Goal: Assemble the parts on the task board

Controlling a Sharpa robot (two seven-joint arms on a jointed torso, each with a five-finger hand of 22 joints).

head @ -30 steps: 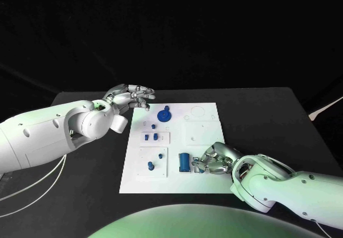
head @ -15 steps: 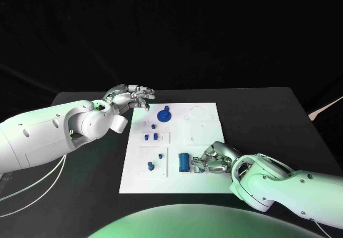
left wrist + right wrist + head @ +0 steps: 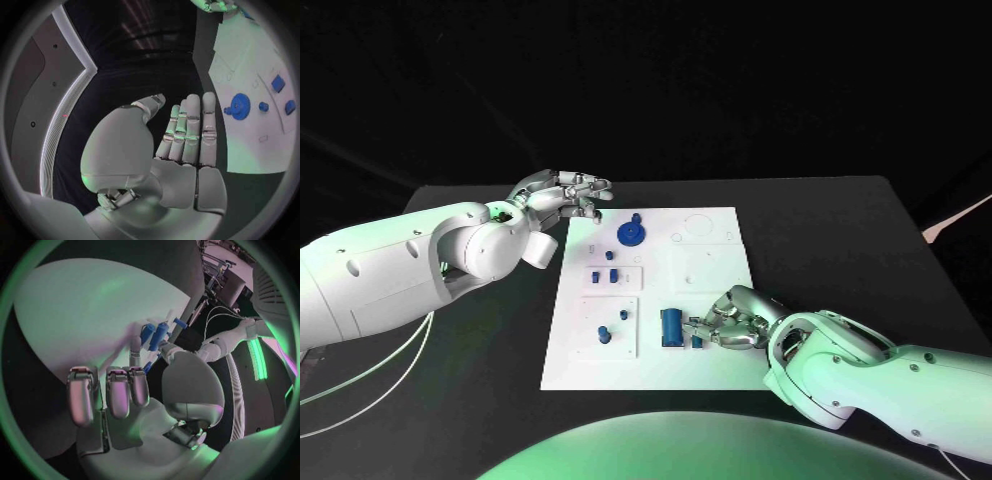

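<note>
Here the white task board (image 3: 711, 265) lies in the middle of the black counter (image 3: 834, 240). The right robot hand (image 3: 733, 322) rests on the board's near right part, its fingertips (image 3: 136, 347) touching a small blue part (image 3: 697, 341) just beside the blue cylinder (image 3: 672, 325); whether it grasps that part I cannot tell. The left robot hand (image 3: 563, 195) hovers off the board's far left corner, released, fingers extended, near the blue gear (image 3: 632, 233).
</note>
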